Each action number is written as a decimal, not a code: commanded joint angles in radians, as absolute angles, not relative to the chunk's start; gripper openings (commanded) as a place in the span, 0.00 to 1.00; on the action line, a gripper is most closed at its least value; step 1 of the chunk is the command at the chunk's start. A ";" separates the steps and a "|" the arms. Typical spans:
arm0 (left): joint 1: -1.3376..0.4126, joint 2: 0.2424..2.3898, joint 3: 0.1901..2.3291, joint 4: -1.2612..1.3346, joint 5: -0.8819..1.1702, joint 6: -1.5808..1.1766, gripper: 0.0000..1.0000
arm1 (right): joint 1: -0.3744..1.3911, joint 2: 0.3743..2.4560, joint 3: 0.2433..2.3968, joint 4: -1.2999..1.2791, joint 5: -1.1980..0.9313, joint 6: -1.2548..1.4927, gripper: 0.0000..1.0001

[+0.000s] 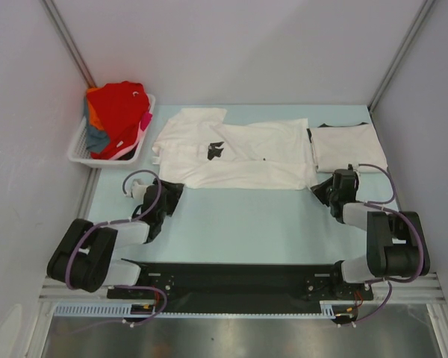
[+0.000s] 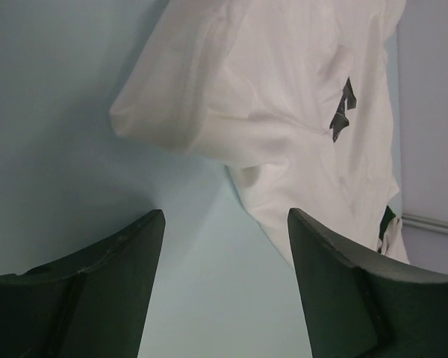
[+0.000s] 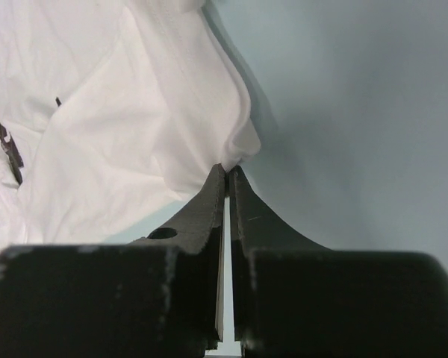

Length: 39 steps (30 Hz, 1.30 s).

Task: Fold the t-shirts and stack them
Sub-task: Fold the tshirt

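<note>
Fingers of the right gripper are pressed together on a corner of the white printed t-shirt, probably to carry its next fold. The left gripper gapes empty just short of the opposite edge. On the table that shirt lies spread centrally. Unfolded coloured t-shirts wait heaped in the basket, and a folded off-white t-shirt begins the stack at far right.

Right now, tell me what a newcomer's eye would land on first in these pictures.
A white t-shirt with black prints lies spread across the middle of the table, the right claw shut on its near right corner, the left claw open just short of its near left corner. At far left a red t-shirt tops a bright heap in a white basket; a folded off-white t-shirt lies at far right.
</note>
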<state>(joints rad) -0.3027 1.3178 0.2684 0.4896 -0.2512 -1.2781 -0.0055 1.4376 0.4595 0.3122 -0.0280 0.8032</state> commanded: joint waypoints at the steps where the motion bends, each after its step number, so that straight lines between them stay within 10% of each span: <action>1: -0.322 1.399 0.314 0.583 -0.258 -1.387 0.74 | -0.003 1.384 0.454 0.334 -0.008 0.781 0.00; 20: -0.198 1.717 0.342 0.950 -0.351 -1.411 0.47 | -0.003 1.316 0.434 0.313 0.028 0.798 0.00; 39: -0.003 1.428 0.457 0.477 -0.419 -1.074 0.21 | -0.003 1.223 0.387 0.298 0.115 0.810 0.00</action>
<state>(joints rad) -0.0345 1.4666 0.4343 0.5331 -0.3717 -1.1385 -0.0029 1.2488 0.3908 0.2955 0.0643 0.8116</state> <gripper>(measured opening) 0.186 0.017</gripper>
